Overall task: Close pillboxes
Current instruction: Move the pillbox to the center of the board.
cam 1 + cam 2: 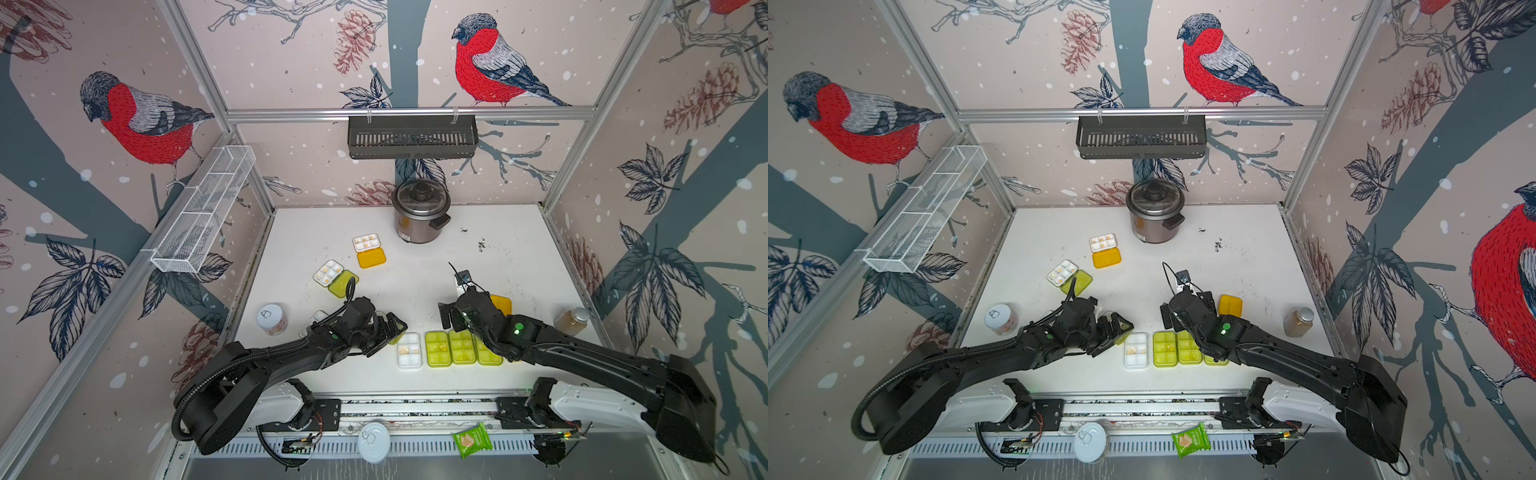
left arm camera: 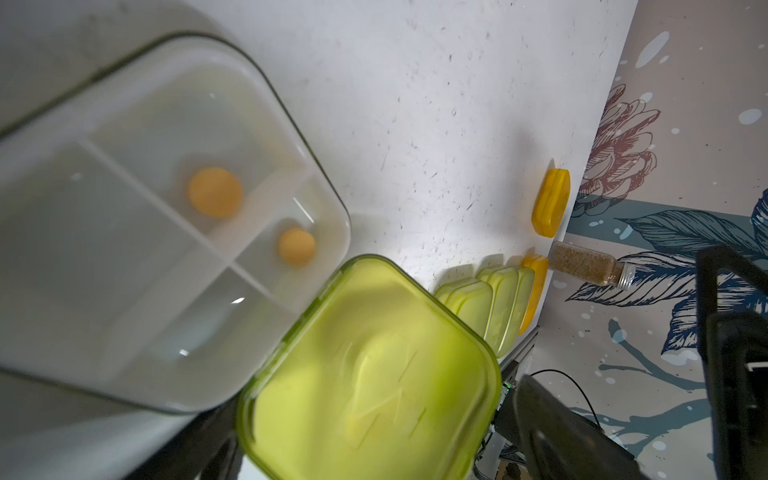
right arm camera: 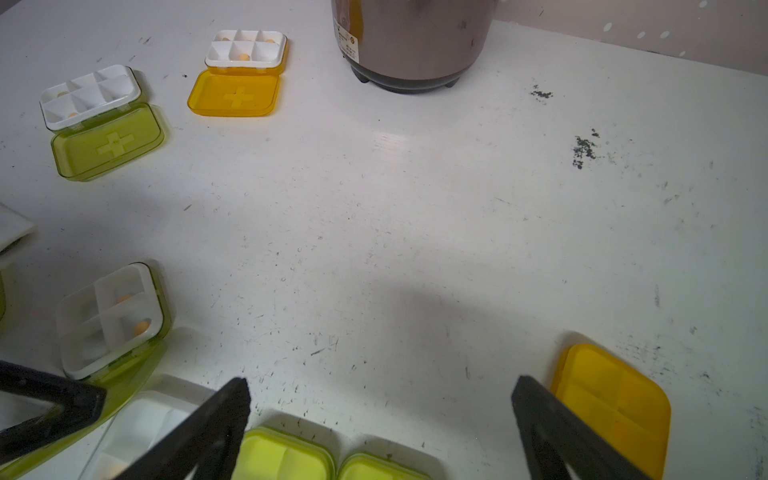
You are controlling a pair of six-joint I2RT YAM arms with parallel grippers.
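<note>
Above pillboxes (image 1: 437,348), left gripper (image 1: 388,333), right gripper (image 3: 380,382) — both spread wide.

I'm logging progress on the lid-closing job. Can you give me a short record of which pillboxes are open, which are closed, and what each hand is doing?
open: far orange-lidded pillbox, far lime-lidded pillbox, near lime-lidded pillbox
closed: three lime pillboxes in the front row, orange pillbox beside the right arm
unclear: clear-lidded pillbox, lid state hard to tell
left hand: open, over the near lime-lidded pillbox
right hand: open, empty, above bare table
</note>
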